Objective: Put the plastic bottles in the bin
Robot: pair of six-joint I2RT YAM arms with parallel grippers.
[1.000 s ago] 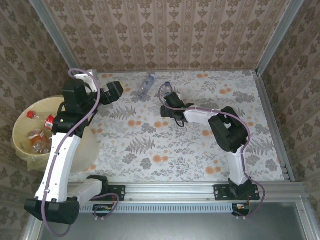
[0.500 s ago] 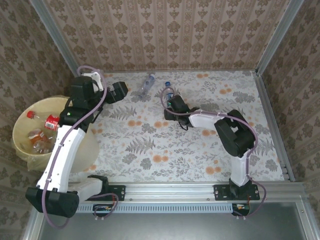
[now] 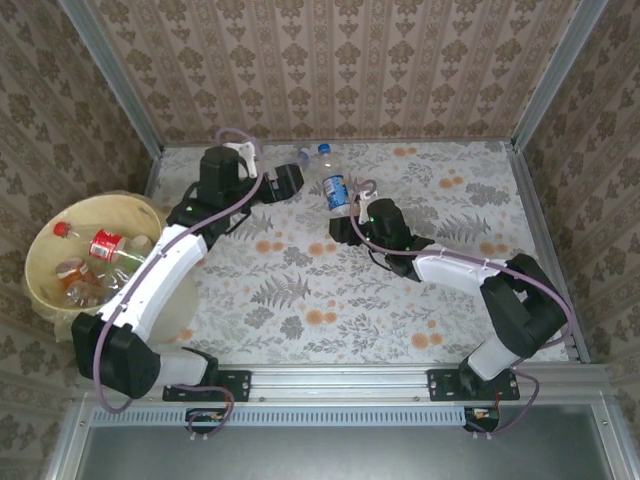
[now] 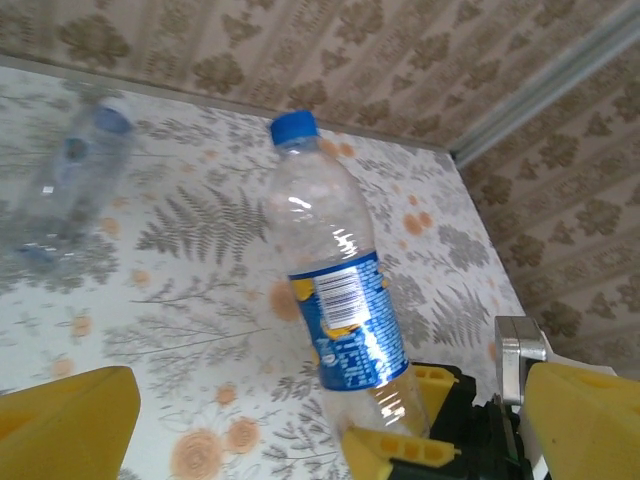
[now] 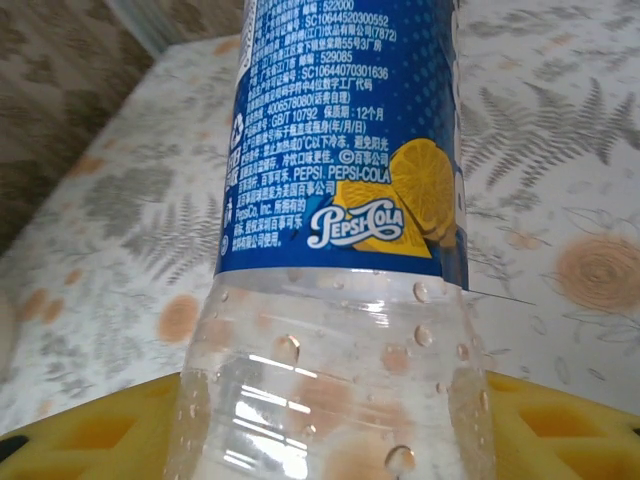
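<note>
At far left, my round pale yellow plastic bin (image 3: 80, 203) holds several plastic bottles (image 3: 105, 245). Over the floral desk (image 3: 300, 300), my left fingers (image 4: 70, 420) stand spread near a lying clear bottle (image 3: 301, 158). My right fingers (image 5: 90, 430) pinch the base of a blue-labelled clear plastic bottle (image 3: 334, 188), lifted nearly upright.

A big pale yellow bin (image 3: 40, 256) sits at the left edge of the flowery bench (image 3: 330, 290). Inside the bin lie a few bottles (image 3: 105, 245), one with a red label and one with a red cap. Well to the right of the bin, the right claw (image 3: 344, 212) squeezes the bottom of a bottle with a blue label (image 3: 334, 188). Its blue cap points at the far wall. The left claw (image 3: 285, 181) hangs between the bin and that bottle, close to the bottle. A clear bottle (image 3: 303, 157) lies just past this claw.
</note>
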